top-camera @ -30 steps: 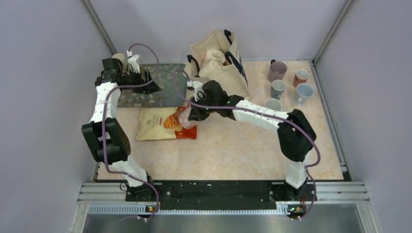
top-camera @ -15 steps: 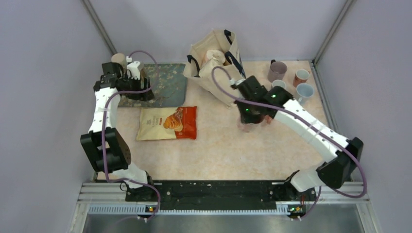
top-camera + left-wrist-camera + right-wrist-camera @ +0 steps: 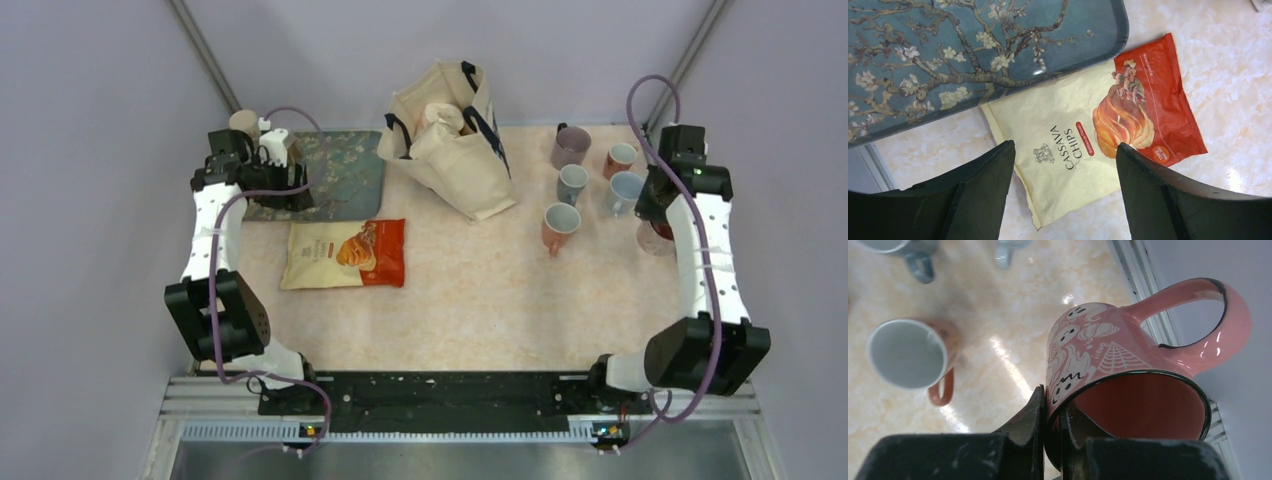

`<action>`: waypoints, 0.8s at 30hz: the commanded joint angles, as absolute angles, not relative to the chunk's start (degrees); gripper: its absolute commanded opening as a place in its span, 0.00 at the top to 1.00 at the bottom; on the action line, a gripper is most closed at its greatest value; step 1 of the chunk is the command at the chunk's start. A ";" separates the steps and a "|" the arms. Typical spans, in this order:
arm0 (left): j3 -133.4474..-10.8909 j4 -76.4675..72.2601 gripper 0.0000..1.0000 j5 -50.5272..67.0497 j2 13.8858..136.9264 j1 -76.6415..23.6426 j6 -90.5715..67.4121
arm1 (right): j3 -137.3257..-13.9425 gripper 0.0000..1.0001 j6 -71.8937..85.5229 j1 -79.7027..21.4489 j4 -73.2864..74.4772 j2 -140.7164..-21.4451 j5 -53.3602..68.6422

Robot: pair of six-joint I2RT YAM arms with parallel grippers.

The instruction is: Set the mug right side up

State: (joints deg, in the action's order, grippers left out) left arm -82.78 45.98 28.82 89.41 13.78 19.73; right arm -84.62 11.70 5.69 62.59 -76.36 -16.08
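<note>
Five other mugs stand mouths up at the far right of the table (image 3: 470,290): a purple mug (image 3: 570,147), a brown mug (image 3: 621,158), a grey-blue mug (image 3: 572,183), a pale blue mug (image 3: 626,190) and an orange mug (image 3: 560,227) with a white inside. To their right, beside the metal rail (image 3: 1128,260) at the table's edge, the right gripper (image 3: 1053,407) is clamped on the rim of the pink mug (image 3: 1128,365), one finger inside and one outside, with the mouth towards the wrist camera and the handle out to the side. The mug hangs clear of the table. A cream canvas tote bag (image 3: 450,135) slumps at the far middle. At the left, the left gripper (image 3: 1064,150) hovers with jaws apart behind a cassava chips bag (image 3: 1088,135), which lies against the corner of a blue tray (image 3: 973,55) painted with blossoming branches. The tabletop is glossy, peach and marbled, and the walls (image 3: 100,150) are a plain pale lilac. The pink mug is glazed, printed with white ghosts and a web.
</note>
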 commanded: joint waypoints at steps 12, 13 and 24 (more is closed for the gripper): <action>-79.67 42.77 0.21 20.06 88.99 13.70 17.14 | -69.70 1.00 14.90 16.35 38.83 -86.48 -3.84; -79.59 42.30 0.21 18.90 89.24 13.71 16.83 | -69.29 1.00 14.89 16.31 38.12 -87.17 -4.02; -85.03 36.01 0.21 7.71 98.95 13.70 16.41 | -68.62 0.68 14.99 16.29 34.54 -90.27 -3.79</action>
State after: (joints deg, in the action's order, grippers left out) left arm -79.75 40.03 12.60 94.32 13.78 17.80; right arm -67.40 15.14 16.05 39.68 -89.93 -3.95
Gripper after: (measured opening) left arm 0.787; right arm 0.240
